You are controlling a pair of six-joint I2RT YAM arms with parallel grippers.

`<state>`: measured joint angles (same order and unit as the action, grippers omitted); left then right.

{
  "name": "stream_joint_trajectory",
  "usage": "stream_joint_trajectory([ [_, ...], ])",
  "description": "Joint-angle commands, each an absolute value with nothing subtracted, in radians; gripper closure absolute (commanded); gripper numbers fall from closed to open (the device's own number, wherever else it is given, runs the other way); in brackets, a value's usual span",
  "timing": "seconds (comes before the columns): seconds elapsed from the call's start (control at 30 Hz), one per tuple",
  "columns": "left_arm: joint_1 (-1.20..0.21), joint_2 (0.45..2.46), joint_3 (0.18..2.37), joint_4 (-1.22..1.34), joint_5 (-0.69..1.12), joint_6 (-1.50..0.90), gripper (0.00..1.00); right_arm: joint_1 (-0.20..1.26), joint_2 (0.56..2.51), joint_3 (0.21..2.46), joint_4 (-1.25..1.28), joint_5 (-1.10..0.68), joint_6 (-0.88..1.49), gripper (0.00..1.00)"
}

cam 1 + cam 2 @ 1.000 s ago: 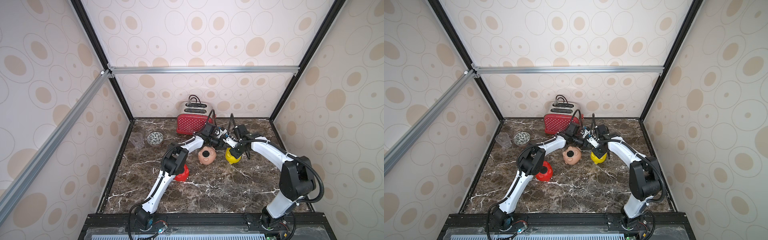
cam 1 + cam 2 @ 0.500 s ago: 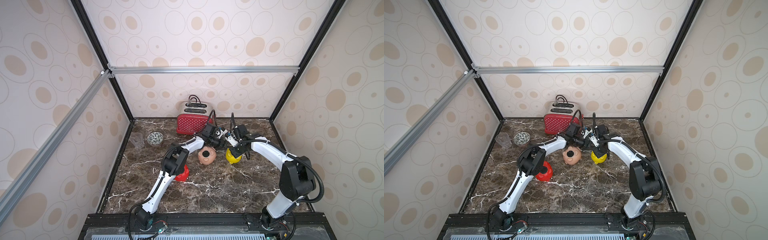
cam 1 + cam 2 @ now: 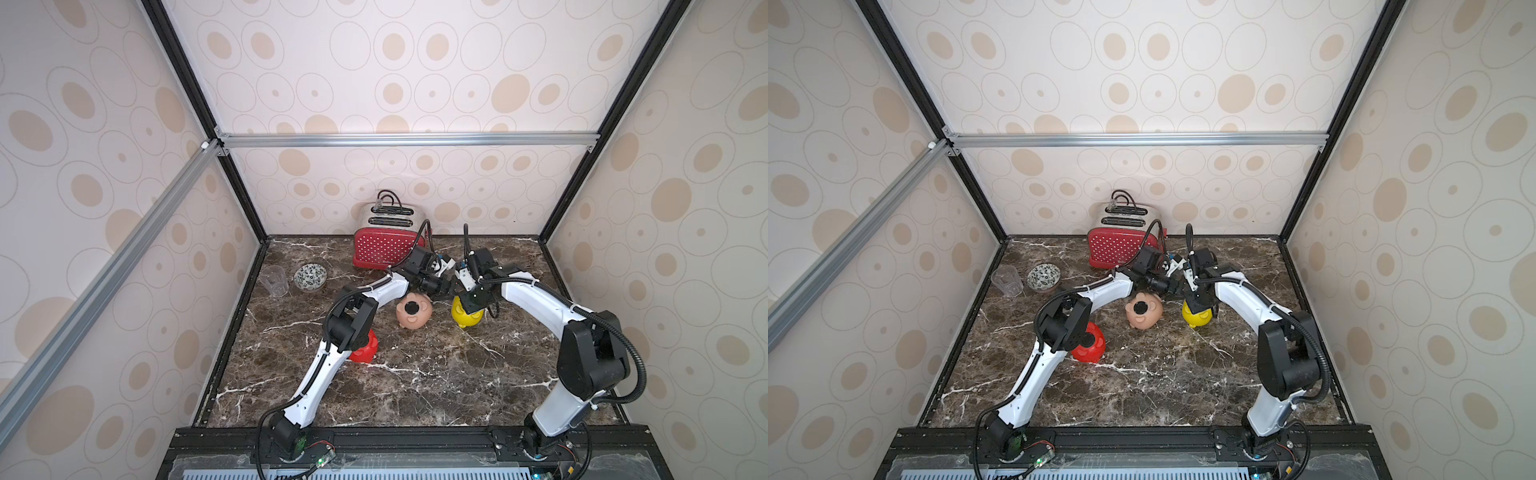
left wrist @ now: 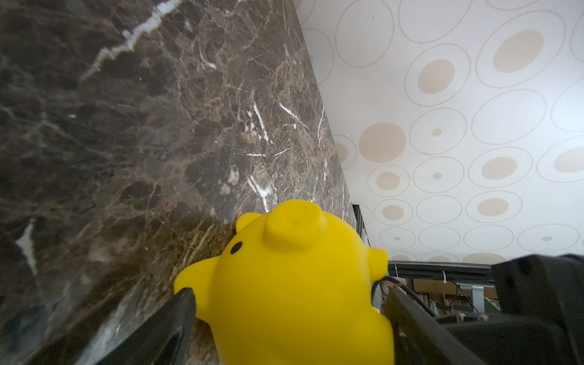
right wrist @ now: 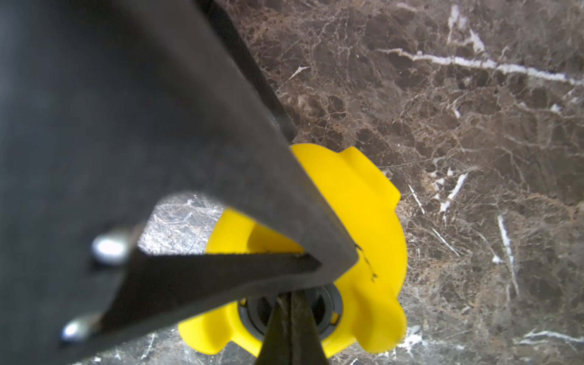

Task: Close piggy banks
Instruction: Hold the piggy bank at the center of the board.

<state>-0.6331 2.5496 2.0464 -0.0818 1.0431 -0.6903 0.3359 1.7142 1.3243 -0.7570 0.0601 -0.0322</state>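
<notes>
- The dark marble table [image 3: 415, 395] carries everything.
- The red polka-dot toaster [image 3: 384, 249] stands at the back edge, close to the wall.
- The left gripper [image 4: 286, 295] comes in from the side with its jaws spread wide. Its fingers [image 4: 185, 300] press against opposite flanks of the yellow piggy bank, clasping it.
- The right gripper [image 5: 292, 300] points downward with its jaws fully together, gripping nothing that shows. Its tips are planted on the black plug.
- The yellow piggy bank [image 3: 467, 318] lies belly-up on the table, right of centre toward the back, beneath both grippers.
- The peach-pink piggy bank [image 3: 413, 318] lies near it on the left, not touching, also belly-up, with a black stopper [image 3: 411, 308] in its hole.
- The red piggy bank [image 3: 1088, 345] sits nearer the front left, partly hidden behind the left arm [image 3: 1065, 320].
- A patterned bowl [image 3: 310, 276] and a clear cup [image 3: 274, 280] stand side by side at the back left.
- The black plug [image 5: 327, 308] sits in the yellow piggy bank's round belly hole.
</notes>
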Motion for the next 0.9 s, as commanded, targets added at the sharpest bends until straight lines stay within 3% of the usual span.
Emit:
stream_joint_trajectory([
  [0.0, -0.637, 2.569, 2.042, -0.090, 1.026, -0.696, 0.07, 0.325, 1.757, 1.352, -0.826, 0.070, 0.057, 1.00],
  [0.87, -0.638, 2.568, 2.042, -0.080, 1.039, -0.704, 0.07, 0.325, 1.732, 1.364, -0.871, 0.100, 0.400, 1.00],
])
